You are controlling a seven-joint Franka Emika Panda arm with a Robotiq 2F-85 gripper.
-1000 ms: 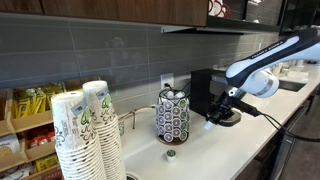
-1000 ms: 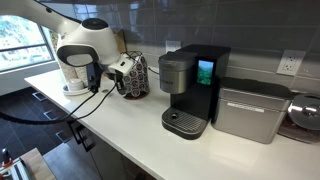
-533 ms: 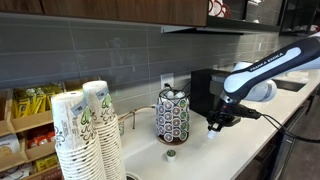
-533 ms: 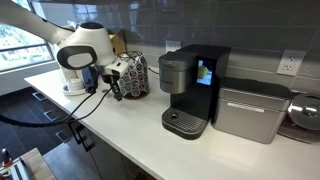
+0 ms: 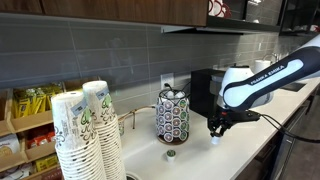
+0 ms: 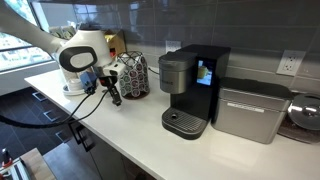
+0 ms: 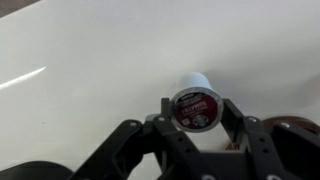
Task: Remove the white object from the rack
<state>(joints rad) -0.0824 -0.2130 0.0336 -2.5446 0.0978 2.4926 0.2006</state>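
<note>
The white object (image 7: 193, 98) is a small coffee pod with a whitish cup and a dark red lid. In the wrist view it sits between my gripper's (image 7: 193, 112) two fingers, which are shut on it just above the white counter. In both exterior views my gripper (image 5: 215, 129) (image 6: 113, 94) hangs low over the counter, a short way from the rack (image 5: 172, 116) (image 6: 131, 75). The rack is an upright wire carousel with rows of dark and green pods.
A small green-topped pod (image 5: 170, 153) lies on the counter in front of the rack. A black coffee machine (image 6: 193, 85) stands beside the rack, with a silver box (image 6: 252, 110) beyond it. Stacked paper cups (image 5: 84, 132) and a shelf of yellow packets (image 5: 30, 125) are nearby.
My gripper has moved away from the rack and down toward the counter, carrying the pod with it.
</note>
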